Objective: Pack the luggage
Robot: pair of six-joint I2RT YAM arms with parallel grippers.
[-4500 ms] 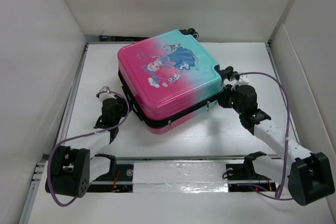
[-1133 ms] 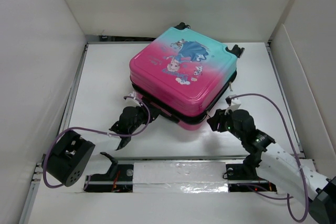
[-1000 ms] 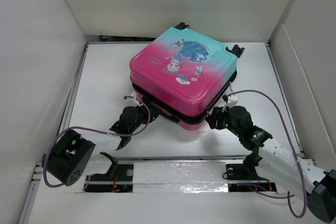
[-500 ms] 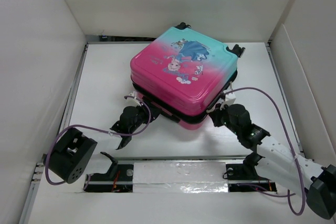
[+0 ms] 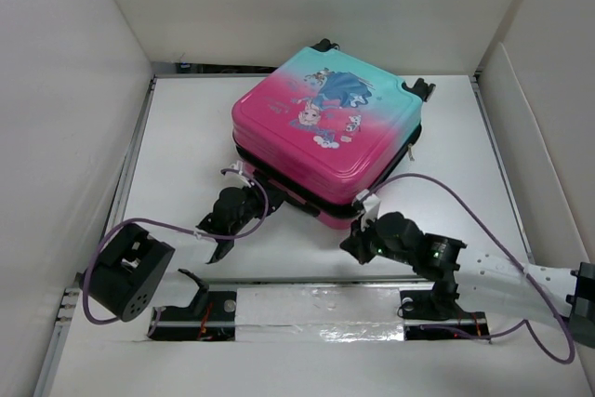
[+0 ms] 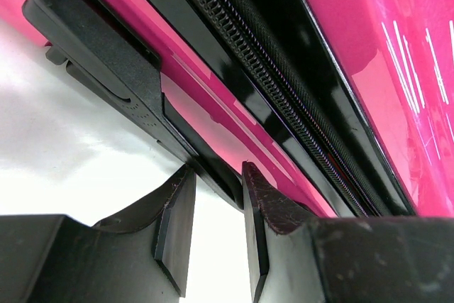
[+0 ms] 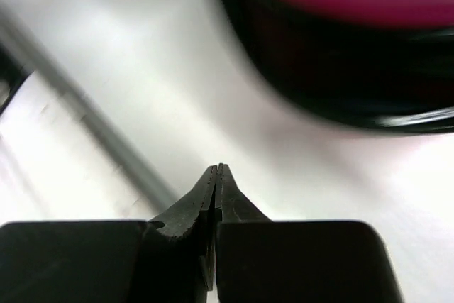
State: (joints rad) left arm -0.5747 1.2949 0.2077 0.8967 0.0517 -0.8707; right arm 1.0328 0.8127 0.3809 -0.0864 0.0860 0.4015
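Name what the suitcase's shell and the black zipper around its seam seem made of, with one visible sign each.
Luggage shell: probably hard glossy plastic; bright streaks reflect off its smooth pink surface. Zipper: apparently matte black coil teeth, plastic or nylon perhaps; fine regular ribbing shows.

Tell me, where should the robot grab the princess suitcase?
By the black side handle on its near-left edge, coming in low from the left along the table. The suitcase lies flat, and its shell is broad, smooth and rounded, likely too wide for the fingers. The handle is a thin raised bar, and the left fingers straddle it.
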